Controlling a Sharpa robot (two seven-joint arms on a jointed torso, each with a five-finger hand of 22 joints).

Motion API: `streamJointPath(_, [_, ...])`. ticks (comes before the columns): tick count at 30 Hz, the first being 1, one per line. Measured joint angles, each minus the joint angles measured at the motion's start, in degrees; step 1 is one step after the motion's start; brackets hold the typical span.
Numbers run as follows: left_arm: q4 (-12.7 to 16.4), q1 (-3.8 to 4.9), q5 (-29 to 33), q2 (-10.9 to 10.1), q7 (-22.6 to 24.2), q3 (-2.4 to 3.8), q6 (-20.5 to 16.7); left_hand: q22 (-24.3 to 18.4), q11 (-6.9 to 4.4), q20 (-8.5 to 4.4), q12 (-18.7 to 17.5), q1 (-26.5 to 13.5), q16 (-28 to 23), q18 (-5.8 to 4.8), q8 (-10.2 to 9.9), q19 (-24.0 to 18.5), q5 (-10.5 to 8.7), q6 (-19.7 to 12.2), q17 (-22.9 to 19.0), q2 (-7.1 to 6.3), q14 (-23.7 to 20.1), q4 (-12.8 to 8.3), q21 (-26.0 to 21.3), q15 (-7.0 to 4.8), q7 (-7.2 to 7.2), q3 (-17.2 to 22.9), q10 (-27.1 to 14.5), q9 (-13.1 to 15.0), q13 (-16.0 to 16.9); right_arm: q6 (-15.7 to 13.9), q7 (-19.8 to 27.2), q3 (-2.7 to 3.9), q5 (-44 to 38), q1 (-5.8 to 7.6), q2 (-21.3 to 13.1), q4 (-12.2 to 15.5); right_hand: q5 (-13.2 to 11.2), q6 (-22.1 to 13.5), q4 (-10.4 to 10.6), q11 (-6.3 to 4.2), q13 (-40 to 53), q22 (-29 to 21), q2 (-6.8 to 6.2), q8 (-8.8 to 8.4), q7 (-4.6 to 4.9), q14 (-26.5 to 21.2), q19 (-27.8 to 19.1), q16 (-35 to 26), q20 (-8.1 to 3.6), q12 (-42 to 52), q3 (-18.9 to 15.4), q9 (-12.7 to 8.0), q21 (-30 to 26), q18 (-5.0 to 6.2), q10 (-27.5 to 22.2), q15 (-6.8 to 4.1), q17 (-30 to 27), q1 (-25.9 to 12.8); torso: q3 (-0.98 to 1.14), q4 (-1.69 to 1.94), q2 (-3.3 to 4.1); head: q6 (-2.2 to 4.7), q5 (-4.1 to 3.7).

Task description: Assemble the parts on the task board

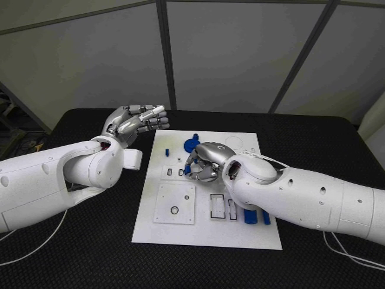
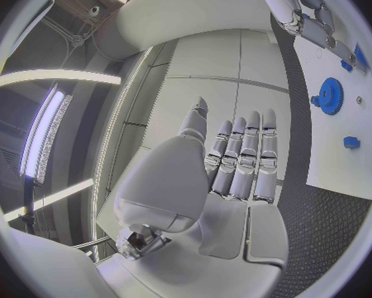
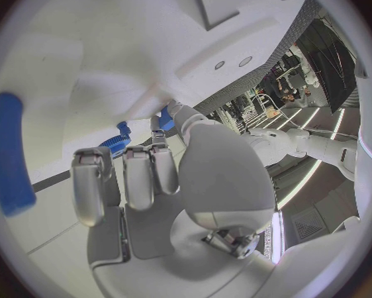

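The right hand [image 1: 206, 161] rests low over the middle of the white rectangular task board [image 1: 158, 232], its silver fingers curled down and covering whatever lies beneath them. In the right wrist view the fingers [image 3: 140, 172] bend toward the board with a small blue piece [image 3: 165, 119] just past the thumb, but whether the hand pinches it cannot be told. The round blue toothed gear [image 1: 190, 144] stands on the far part of the board, partly hidden behind that hand; the left wrist view shows it whole [image 2: 329, 96]. A long blue bar [image 3: 10, 153] blurs at the edge of the right wrist view, too close to make out clearly.

The left hand [image 1: 137, 123] is raised off the black table [image 1: 62, 253], left of the board's far corner, holding nothing, its fingers [image 2: 239, 162] straight and side by side with the thumb set apart. A small blue block [image 1: 167, 152] lies on the board near its left edge, well apart from that hand.

At the near right of the board, two upright blue pieces [image 1: 257, 217] sit beside dark rectangular slots [image 1: 217, 206], half covered by the right forearm. A square white inset plate [image 1: 175, 203] with small holes lies in the near-left part.
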Motion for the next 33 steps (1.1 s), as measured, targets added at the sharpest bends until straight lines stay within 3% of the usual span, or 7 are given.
streamJointPath(22, [0.0,0.0,0.0,0.0,0.0,0.0,0.0,0.0,0.0,0.0,0.0,0.0,0.0,0.0,0.0,0.0,0.0,0.0,0.0,0.0,0.0,0.0,0.0,0.0,0.0,0.0,0.0,0.0,0.0,-0.9,0.0,-0.12,-0.3,-0.15,-0.3,0.8,0.4,0.0,-0.1,0.0,0.0,0.0,-0.22,0.0,0.0,0.0,0.0,0.0,0.0,0.0,0.1,0.2,0.0,0.0,0.0,0.0,0.0,-0.2,0.0,0.0,0.01,-0.18,0.09])
streamJointPath(33, [-0.1,-0.01,0.0,-0.3,-0.1,0.0,0.0,0.0,0.0,0.0,0.0,0.0,0.0,0.0,0.0,0.0,0.0,0.0,0.0,-0.01,0.0,0.0,0.0,0.0,0.0,0.0,0.0,0.0,0.0,-1.5,-1.7,-0.08,-2.6,-0.09,-3.2,5.0,0.6,0.3,-0.4,0.0,0.0,0.0,-0.22,-0.01,-0.32,0.0,0.0,0.0,0.0,0.0,0.4,0.4,0.0,0.0,0.0,0.0,0.0,-0.2,0.0,-0.01,-0.08,-0.13,0.28])
